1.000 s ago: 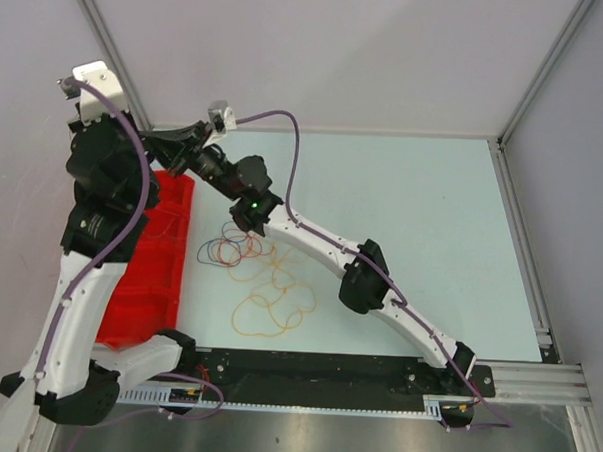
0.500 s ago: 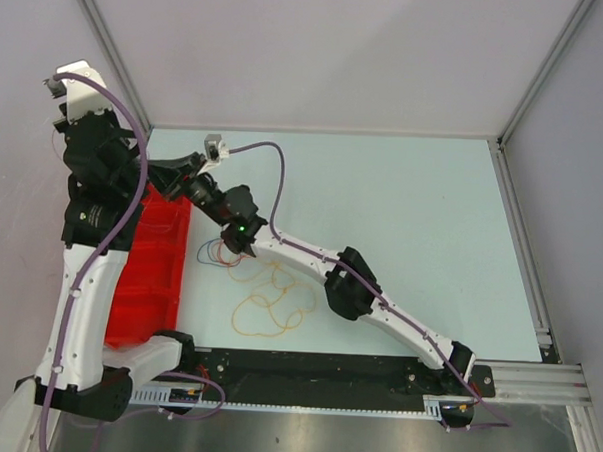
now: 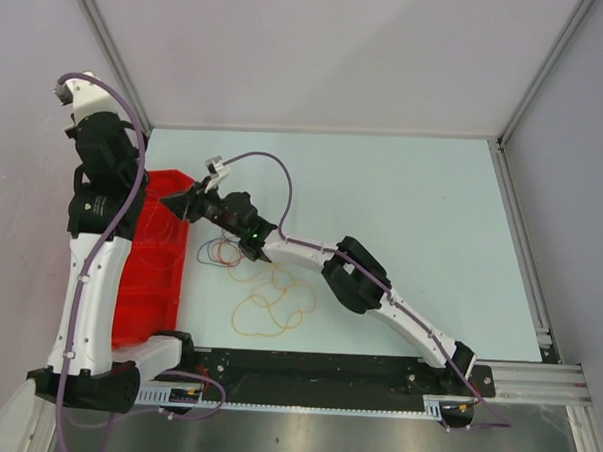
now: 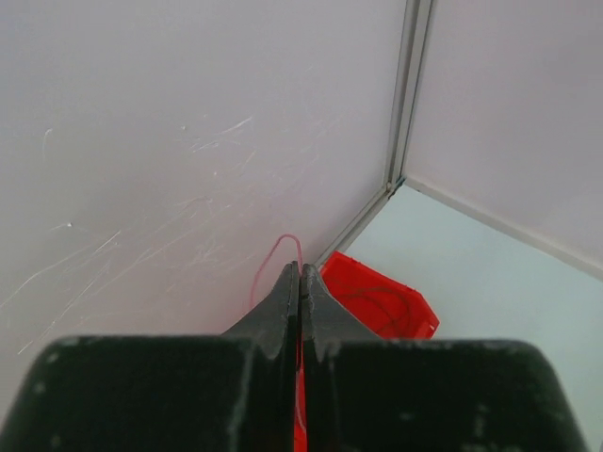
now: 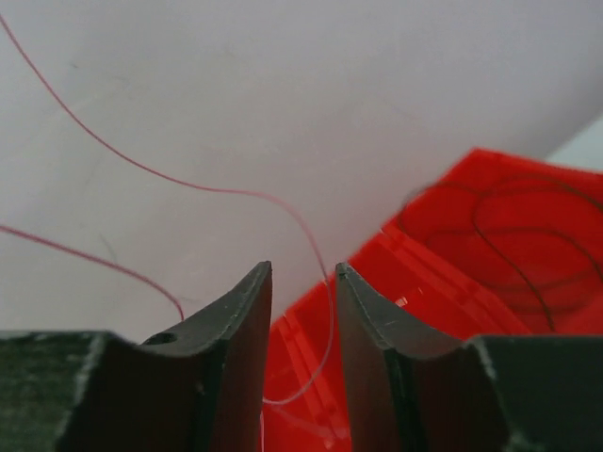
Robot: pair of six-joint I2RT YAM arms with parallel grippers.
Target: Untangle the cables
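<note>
Lying in loose curls on the pale table (image 3: 411, 231), the cables (image 3: 261, 306) sat just beside the red bin (image 3: 154, 280), with orange loops nearest the arm bases and blue, red and black ones beyond. The left gripper (image 4: 300, 273) was clamped on one thin red cable (image 4: 283, 238) near the wall. The right gripper (image 5: 301, 273) stood with its jaws apart over the bin, that red strand passing between them.
</note>
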